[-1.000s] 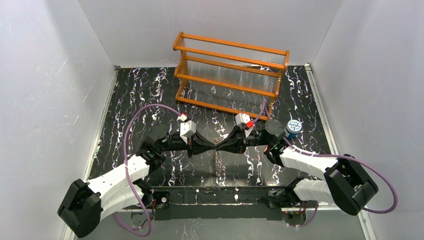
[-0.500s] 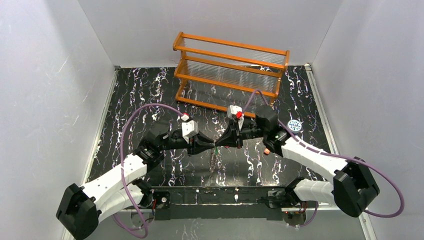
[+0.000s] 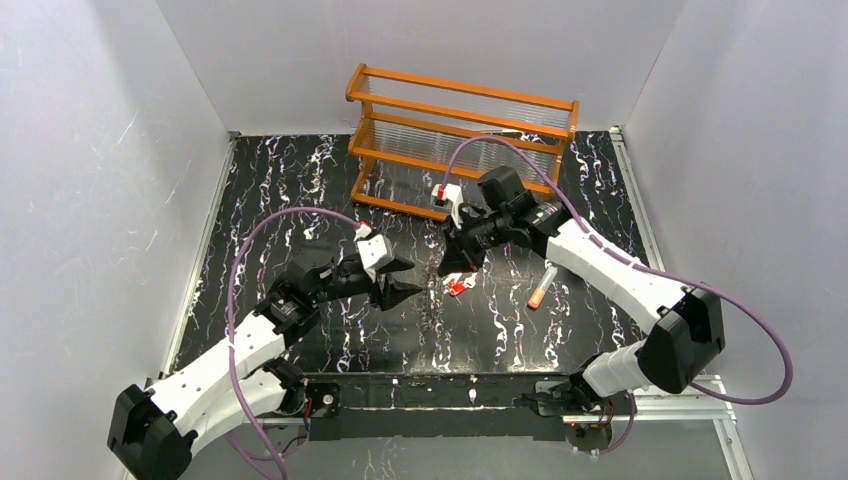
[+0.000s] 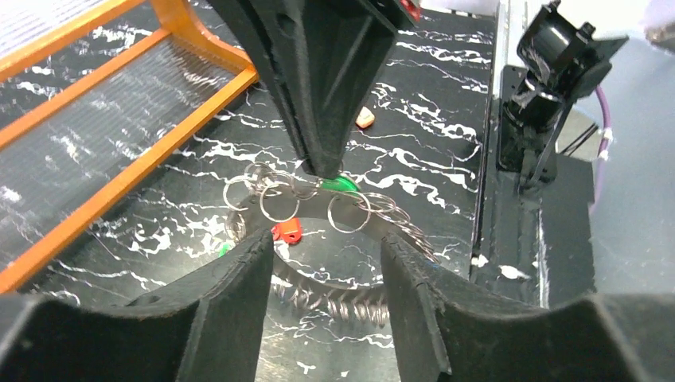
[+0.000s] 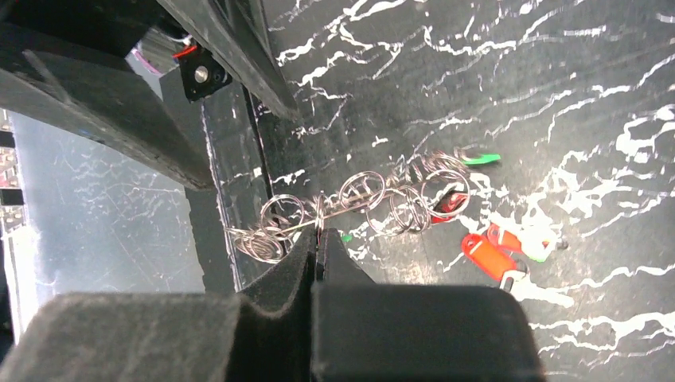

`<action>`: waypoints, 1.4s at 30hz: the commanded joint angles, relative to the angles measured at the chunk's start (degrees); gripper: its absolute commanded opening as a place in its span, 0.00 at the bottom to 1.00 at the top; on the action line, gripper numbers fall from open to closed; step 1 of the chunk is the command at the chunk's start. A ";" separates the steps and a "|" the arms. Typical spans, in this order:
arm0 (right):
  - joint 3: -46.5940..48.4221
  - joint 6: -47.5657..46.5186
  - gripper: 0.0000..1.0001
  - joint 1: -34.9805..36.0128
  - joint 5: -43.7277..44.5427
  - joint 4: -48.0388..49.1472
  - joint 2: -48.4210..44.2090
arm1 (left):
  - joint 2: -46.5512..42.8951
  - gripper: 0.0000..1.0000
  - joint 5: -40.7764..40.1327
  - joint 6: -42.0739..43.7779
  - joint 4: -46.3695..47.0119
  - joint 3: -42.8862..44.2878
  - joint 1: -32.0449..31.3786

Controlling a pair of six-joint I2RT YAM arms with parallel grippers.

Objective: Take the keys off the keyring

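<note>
a: your right gripper (image 5: 317,239) is clenched on the keyring (image 4: 312,208), tips pinched tight on its edge, with little wire loops strung out on both sides of the pinch.

b: and your left gripper (image 3: 414,276)?

a: released. its jaws are spread wide and grip nothing. the keyring sits crosswise just beyond that gap (your left wrist camera looks straight between the fingers at it).

b: where are the keys?

a: the red keys (image 3: 460,287) lie on the table (image 3: 300,180) just below your right gripper, apart from the ring. a green key (image 4: 344,185) shows close against the ring, right by the pinching tips. i can't tell whether it's threaded on.

b: anything else near you?

a: a tube (image 3: 540,285) with an orange cap lies on the table to the right of the red keys, and the wooden rack (image 3: 460,150) stands at the back.
</note>
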 commanded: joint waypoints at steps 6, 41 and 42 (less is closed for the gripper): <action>8.54 2.17 0.01 0.60 4.96 -8.98 4.18 | -0.22 0.58 -12.41 -18.37 0.87 0.26 -3.24; 15.78 -0.23 0.01 2.80 3.85 -24.37 11.22 | 8.36 0.28 -28.18 -5.24 0.93 -1.61 -15.12; 15.85 -0.48 0.01 2.86 3.75 -24.70 11.43 | 8.23 0.20 -28.64 -4.92 0.96 -1.56 -15.14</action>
